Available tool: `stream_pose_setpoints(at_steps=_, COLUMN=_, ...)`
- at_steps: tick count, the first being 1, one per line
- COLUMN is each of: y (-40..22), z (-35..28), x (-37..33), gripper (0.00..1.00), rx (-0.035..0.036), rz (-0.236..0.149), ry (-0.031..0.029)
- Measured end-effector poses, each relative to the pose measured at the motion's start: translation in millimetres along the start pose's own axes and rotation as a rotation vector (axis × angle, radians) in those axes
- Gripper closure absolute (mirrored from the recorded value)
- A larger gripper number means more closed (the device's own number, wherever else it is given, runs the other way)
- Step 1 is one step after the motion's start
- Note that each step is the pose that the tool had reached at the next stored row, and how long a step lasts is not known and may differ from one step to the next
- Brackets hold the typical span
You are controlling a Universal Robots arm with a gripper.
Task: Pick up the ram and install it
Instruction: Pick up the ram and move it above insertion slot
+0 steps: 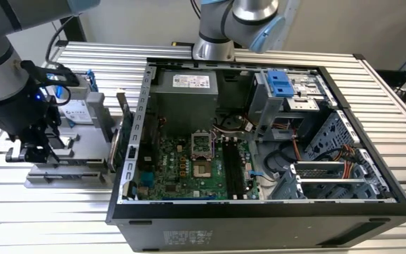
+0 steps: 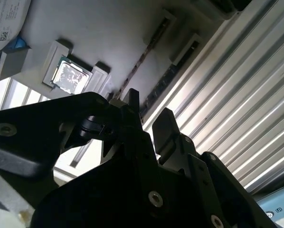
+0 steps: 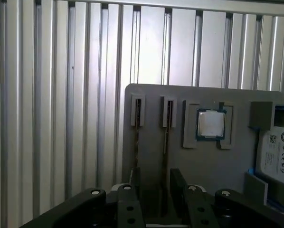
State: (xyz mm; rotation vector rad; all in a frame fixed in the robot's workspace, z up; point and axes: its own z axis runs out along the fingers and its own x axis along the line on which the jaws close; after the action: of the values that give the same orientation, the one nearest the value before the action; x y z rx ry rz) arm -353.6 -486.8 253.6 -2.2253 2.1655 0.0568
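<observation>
Two ram sticks stand on edge in narrow slots of a grey holder. In the first wrist view they show as thin dark lines, one ram stick beside the other. In the second wrist view the ram runs toward the fingers. My gripper is open just above the holder, and the line of the nearer stick runs into the gap between its black fingers. In the exterior view my gripper hangs over the holder, at the left of the open computer case.
On the holder also sit a square processor chip and a hard drive. A green card stands by the case wall. The motherboard's long slots lie inside the case. A second arm's base stands behind.
</observation>
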Motion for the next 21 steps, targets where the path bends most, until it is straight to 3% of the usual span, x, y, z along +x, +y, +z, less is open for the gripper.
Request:
stream_pose_setpoints(at_steps=11, y=0.6, z=19.2, x=11.5, gripper=0.00, rx=0.0024, rz=0.025, ry=0.0003)
stream_pose_setpoints(at_steps=21, y=0.4, z=38.6, x=13.2, gripper=0.00, rx=0.0039, rz=0.044, ry=0.0002)
